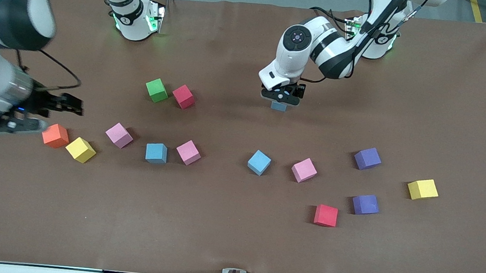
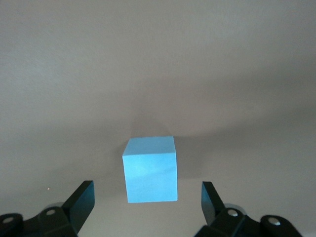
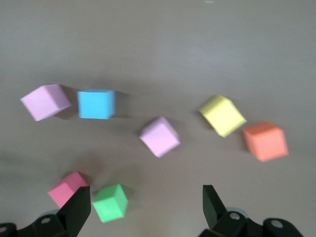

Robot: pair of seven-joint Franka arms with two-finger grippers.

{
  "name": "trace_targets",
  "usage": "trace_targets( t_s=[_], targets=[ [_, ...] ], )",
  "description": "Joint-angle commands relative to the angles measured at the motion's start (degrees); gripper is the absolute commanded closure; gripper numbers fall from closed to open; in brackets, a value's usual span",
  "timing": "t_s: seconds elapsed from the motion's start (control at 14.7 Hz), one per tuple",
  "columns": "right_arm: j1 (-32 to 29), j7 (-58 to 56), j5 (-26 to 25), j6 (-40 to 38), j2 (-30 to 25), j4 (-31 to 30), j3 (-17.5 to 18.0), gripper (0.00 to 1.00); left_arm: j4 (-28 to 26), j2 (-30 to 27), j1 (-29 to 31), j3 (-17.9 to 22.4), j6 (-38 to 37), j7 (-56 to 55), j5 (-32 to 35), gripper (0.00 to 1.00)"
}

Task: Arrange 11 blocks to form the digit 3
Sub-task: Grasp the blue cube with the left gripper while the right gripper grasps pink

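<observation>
My left gripper [image 1: 281, 98] hangs low over a light blue block [image 1: 278, 106], toward the robots' side of the table. Its fingers stand open, one on each side of that block [image 2: 150, 169], with a gap on both sides. The other blocks lie scattered and apart: red [image 1: 183, 96], pink [image 1: 118, 135], light blue [image 1: 156, 152], pink [image 1: 188, 152], light blue [image 1: 259, 162], pink [image 1: 304, 170], purple [image 1: 367, 158], purple [image 1: 365, 204], red [image 1: 326, 215], yellow [image 1: 422, 189], yellow, green and orange. No digit 3 shows. My right gripper [image 1: 75, 105] is open and holds nothing, up over the table at the right arm's end.
A green cube [image 1: 156, 90] sits beside the farther red block. An orange cube [image 1: 55, 135] lies next to a yellow block, under the right hand. The brown table [image 1: 234, 241] runs bare along the edge nearest the front camera.
</observation>
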Motion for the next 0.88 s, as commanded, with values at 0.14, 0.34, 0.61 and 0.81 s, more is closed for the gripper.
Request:
trace_targets(
  t_s=[0.14,0.34,0.61,0.81],
  targets=[
    [9.2,0.6,2.0,8.4,10.2,2.1,-0.3,0.00,-0.2,4.2,-0.2,0.1,2.1,-4.4,5.8,0.04],
    [12.9,0.7,2.5,13.5,15.1,2.4,-0.2,0.00,0.2,7.0,-0.1,0.1,4.4,-8.1,6.9,0.04],
    [19.0,0.5,4.2,18.8,20.8,2.3,-0.3,0.00,-0.1,8.5,0.2,0.1,4.8,-9.0,7.0,0.04],
    [20.7,0.5,4.5,22.1,24.0,2.4,-0.3,0.00,-0.1,9.4,0.2,0.1,4.6,-9.2,7.0,0.16]
  ],
)
